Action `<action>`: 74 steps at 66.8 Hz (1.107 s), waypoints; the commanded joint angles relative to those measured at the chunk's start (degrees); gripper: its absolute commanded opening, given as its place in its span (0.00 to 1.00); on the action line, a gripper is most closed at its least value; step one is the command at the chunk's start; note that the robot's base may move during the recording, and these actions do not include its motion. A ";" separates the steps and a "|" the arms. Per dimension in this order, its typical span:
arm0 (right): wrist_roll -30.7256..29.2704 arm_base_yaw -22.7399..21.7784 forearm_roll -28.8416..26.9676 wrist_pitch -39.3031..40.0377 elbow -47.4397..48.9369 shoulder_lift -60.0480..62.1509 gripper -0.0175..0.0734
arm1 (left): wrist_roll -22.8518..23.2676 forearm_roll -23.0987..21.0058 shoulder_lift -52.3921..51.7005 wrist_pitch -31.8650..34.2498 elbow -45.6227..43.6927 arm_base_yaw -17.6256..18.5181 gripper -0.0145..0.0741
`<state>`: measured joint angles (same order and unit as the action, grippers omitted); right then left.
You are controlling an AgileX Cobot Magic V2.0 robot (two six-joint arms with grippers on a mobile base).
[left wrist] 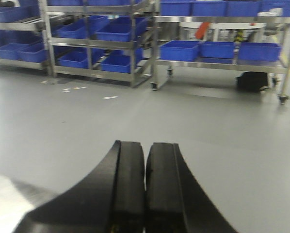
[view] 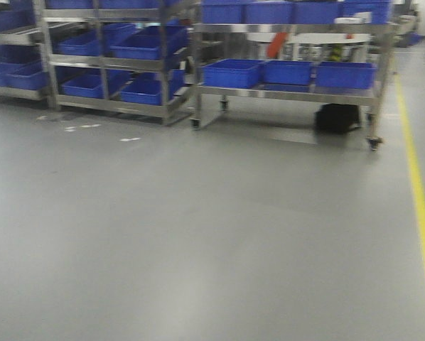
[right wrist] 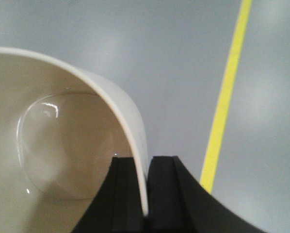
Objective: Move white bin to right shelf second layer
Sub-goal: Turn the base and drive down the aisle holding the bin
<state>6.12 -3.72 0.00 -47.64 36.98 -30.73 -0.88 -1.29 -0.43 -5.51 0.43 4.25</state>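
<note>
Right end effector [right wrist: 146, 167] clamped on the wall of the white bin [right wrist: 62, 145]; left end effector [left wrist: 145, 150] closed, empty.
The bin hangs over the grey floor [right wrist: 174, 58], a yellow line [right wrist: 225, 102] at its 3 o'clock; racks of blue crates [view: 145, 46] stand at 11 o'clock in the front view, well apart.

A steel trolley [view: 283, 93] on castors stands at the far side of the grey floor [view: 198, 234]. Three blue crates [view: 288, 72] sit side by side on its lower shelf, with more along the top. A black object [view: 337, 118] lies beneath it. A yellow line [view: 420, 206] runs along the floor at the right, and small white marks [view: 81, 128] dot the left.
</note>
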 commanded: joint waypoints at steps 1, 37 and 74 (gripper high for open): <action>-0.23 -0.32 -0.46 4.93 1.70 -0.02 0.25 | 0.17 -0.36 -1.03 4.96 2.11 0.06 0.26; -0.23 -0.32 -0.46 4.93 1.70 -0.02 0.25 | 0.17 -0.36 -1.03 4.96 2.11 0.06 0.26; -0.23 -0.32 -0.46 4.93 1.70 -0.02 0.25 | 0.17 -0.36 -1.03 4.96 2.11 0.06 0.26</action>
<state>6.12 -3.72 0.00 -47.64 36.98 -30.73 -0.88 -1.29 -0.43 -5.51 0.43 4.25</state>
